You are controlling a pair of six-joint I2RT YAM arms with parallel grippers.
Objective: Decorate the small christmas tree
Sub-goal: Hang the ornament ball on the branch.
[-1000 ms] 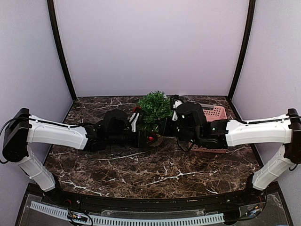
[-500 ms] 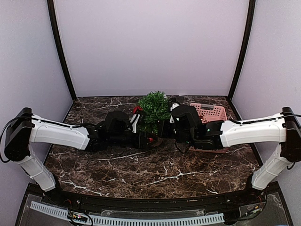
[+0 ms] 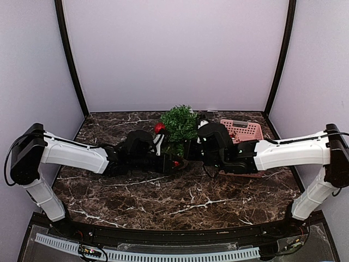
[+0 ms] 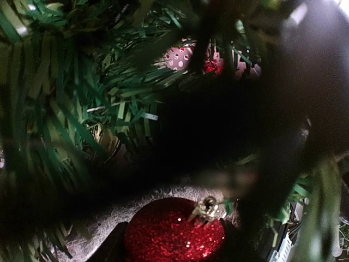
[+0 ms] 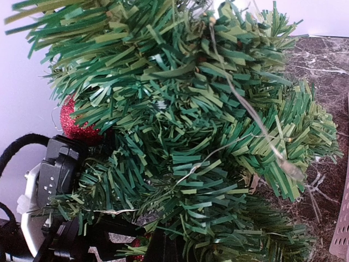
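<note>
The small christmas tree [image 3: 179,123] is stood upright near the middle of the desk [image 3: 163,202], with a pink basket [image 3: 246,130] just beside it on the right. A red glitter ball [image 4: 173,236] is grasped by the left gripper [image 3: 173,162] low by the tree's base. The right gripper [image 3: 190,149] is clenched; on what cannot be told. The tree is judged light and easily tipped, its needles soft and springy, so it is best steadied at the trunk or base.

Green tree [image 3: 180,123], glittery red bauble [image 4: 174,233], pink basket [image 3: 246,130], white-veined brown table [image 3: 163,202].
</note>
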